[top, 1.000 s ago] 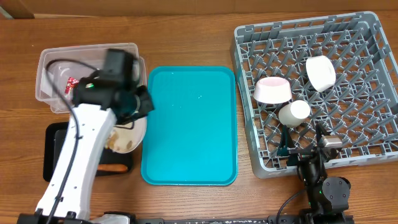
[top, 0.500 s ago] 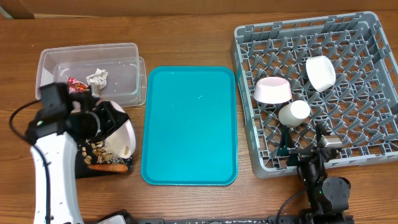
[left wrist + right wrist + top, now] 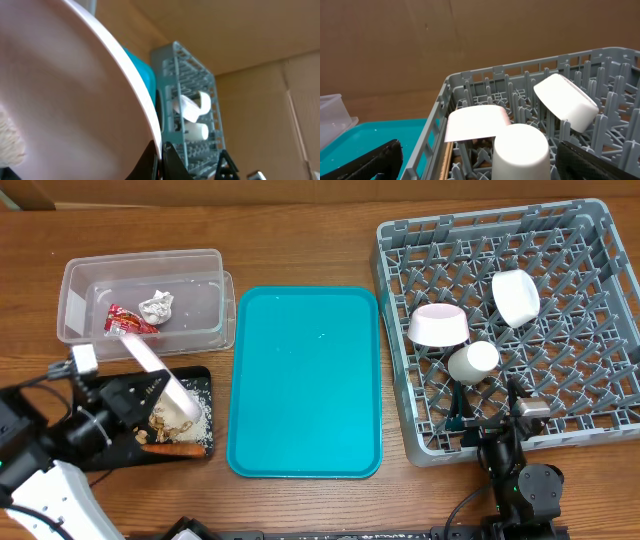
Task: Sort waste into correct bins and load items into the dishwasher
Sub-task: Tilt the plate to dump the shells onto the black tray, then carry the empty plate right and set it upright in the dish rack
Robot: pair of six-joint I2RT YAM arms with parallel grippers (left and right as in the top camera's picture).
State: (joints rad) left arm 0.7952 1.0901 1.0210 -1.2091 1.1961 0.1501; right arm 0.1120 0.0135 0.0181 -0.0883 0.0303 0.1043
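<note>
1. The left tool (image 3: 148, 392) is clamped on a white plate (image 3: 162, 377), which is tilted steeply over the black tray (image 3: 150, 460) at the desk's (image 3: 300, 500) left front.
2. Scraps lie in that tray, a carrot (image 3: 175, 448) among them.
3. Wrappers (image 3: 140, 315) sit in the clear bin (image 3: 75, 280) behind.
4. The teal tray (image 3: 305, 380) lies mid-desk.
5. The right tool (image 3: 480, 162) has its fingers apart at the rack's (image 3: 600, 300) near edge. Inside are two bowls (image 3: 438, 325) and a cup (image 3: 473, 362).
</note>
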